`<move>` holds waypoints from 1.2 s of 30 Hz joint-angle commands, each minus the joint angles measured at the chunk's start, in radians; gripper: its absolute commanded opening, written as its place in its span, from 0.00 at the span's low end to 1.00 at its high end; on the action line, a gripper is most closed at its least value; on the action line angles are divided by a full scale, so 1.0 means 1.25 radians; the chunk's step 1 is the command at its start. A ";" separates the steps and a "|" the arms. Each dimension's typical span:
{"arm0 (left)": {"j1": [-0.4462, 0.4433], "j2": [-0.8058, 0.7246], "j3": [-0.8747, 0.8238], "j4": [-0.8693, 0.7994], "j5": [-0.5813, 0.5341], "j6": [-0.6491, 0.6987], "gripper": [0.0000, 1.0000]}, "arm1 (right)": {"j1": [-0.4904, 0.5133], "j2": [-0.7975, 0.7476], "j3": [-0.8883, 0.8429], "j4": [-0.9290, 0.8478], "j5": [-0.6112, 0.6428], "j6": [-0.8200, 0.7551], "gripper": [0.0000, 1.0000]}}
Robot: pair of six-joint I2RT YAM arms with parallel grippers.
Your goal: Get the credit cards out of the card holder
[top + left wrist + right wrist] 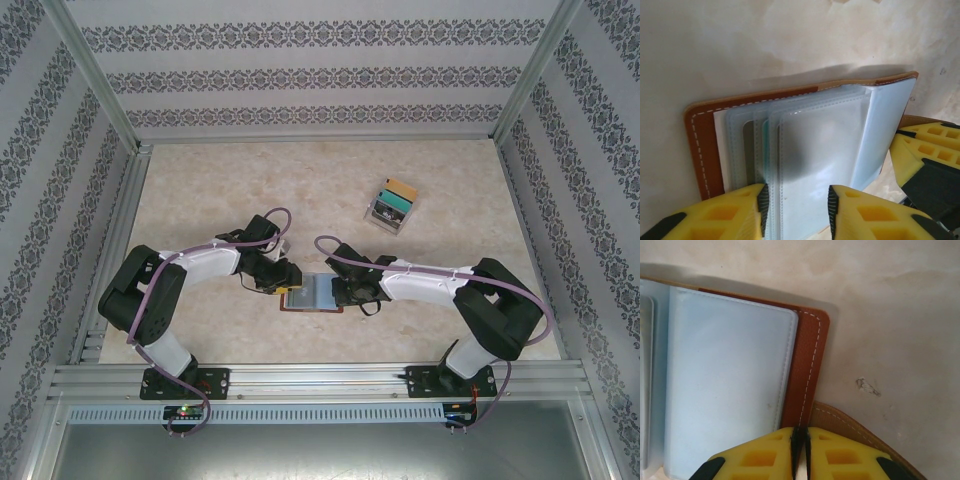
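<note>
Overhead, clear box (391,207) well beyond card holder (312,293).

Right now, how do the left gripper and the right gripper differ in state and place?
The left gripper is open, the right gripper only slightly open. The left one straddles the clear sleeves of the card holder; the right one sits at its brown edge. Both are yellow.

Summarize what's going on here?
Both arms work on the open brown card holder near the front edge of the table. The left gripper is open around its clear sleeves, cards still inside. The right gripper is only slightly open at the holder's right edge. A clear box sits farther back.
</note>
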 commanded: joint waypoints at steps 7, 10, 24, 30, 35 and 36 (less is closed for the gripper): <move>-0.026 0.019 0.015 0.042 0.048 -0.001 0.47 | 0.000 0.023 -0.001 0.001 -0.018 0.011 0.18; -0.027 0.020 0.012 0.053 0.059 -0.001 0.53 | 0.000 0.023 0.000 0.001 -0.018 0.012 0.18; -0.028 0.023 0.009 0.072 0.077 -0.001 0.91 | 0.000 0.017 -0.006 0.001 -0.014 0.019 0.21; -0.029 0.019 0.009 0.067 0.073 -0.001 1.00 | -0.005 0.005 -0.010 0.002 -0.012 0.025 0.28; -0.028 0.011 0.012 0.053 0.065 0.005 1.00 | -0.016 -0.024 -0.017 -0.003 -0.008 0.027 0.29; -0.027 0.007 0.013 0.045 0.058 0.006 1.00 | -0.019 -0.033 -0.015 -0.009 -0.007 0.024 0.29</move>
